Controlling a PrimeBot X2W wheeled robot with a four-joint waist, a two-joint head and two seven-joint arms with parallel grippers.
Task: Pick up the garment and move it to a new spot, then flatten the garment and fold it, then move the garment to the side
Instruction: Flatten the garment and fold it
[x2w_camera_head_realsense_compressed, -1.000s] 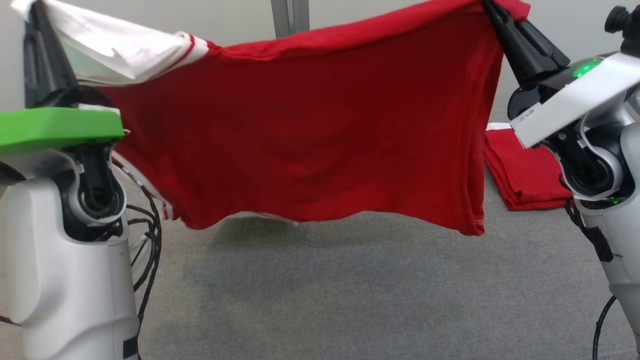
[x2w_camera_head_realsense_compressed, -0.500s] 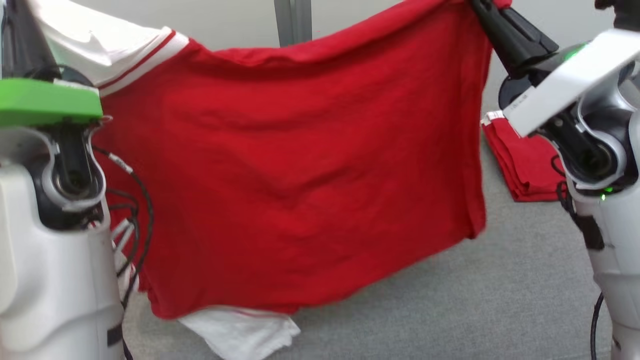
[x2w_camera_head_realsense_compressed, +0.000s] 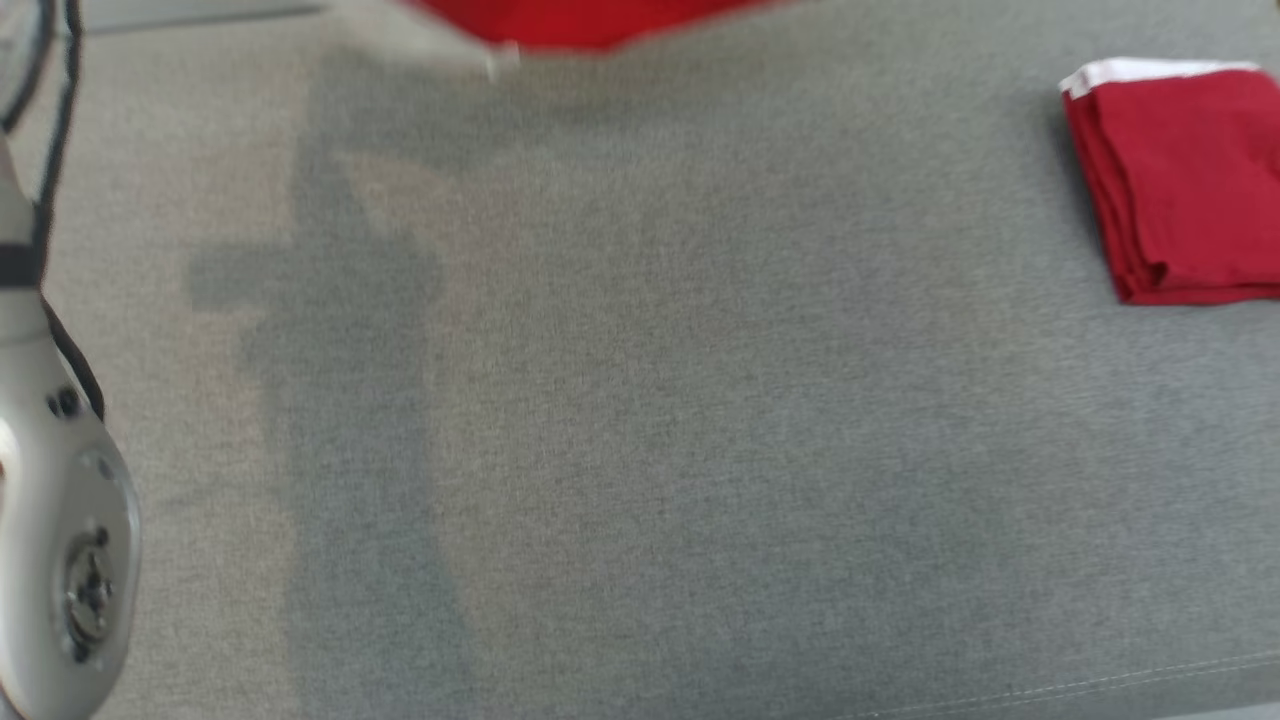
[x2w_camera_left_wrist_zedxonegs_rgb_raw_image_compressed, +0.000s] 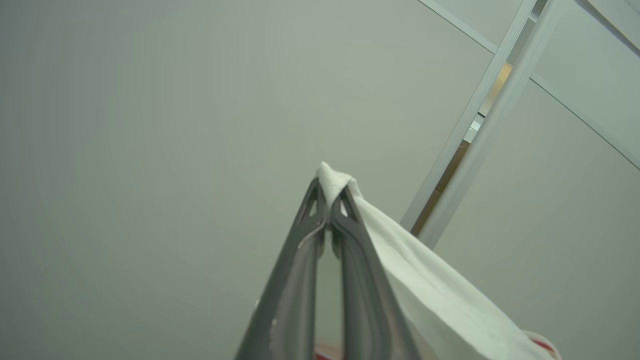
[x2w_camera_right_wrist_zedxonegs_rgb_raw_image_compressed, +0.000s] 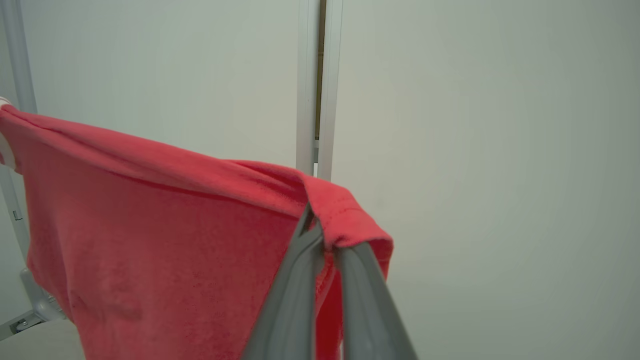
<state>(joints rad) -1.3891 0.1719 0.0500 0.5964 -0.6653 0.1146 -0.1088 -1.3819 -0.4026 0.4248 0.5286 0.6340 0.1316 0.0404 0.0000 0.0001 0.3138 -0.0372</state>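
Above the grey surface (x2w_camera_head_realsense_compressed: 700, 450), I hold the garment (x2w_camera_right_wrist_zedxonegs_rgb_raw_image_compressed: 150, 225) stretched sideways between both arms, the left gripper (x2w_camera_left_wrist_zedxonegs_rgb_raw_image_compressed: 329, 200) pinched shut on its white sleeve (x2w_camera_left_wrist_zedxonegs_rgb_raw_image_compressed: 425, 285) and the right gripper (x2w_camera_right_wrist_zedxonegs_rgb_raw_image_compressed: 322, 235) clamped on a red corner, so its long axis runs claw to claw, body hanging below.

At the top edge of the head view the garment (x2w_camera_head_realsense_compressed: 580, 22) was a blurred red strip, the rest cut off. A folded red cloth (x2w_camera_head_realsense_compressed: 1180, 180) at upper right ran off the right edge; a pale forearm (x2w_camera_head_realsense_compressed: 50, 520) at lower left was cropped by the left edge. In the left wrist view the white fabric beside the left gripper (x2w_camera_left_wrist_zedxonegs_rgb_raw_image_compressed: 329, 192) left the frame at lower right. In the right wrist view a red hem covered the tips of the right gripper (x2w_camera_right_wrist_zedxonegs_rgb_raw_image_compressed: 324, 235).
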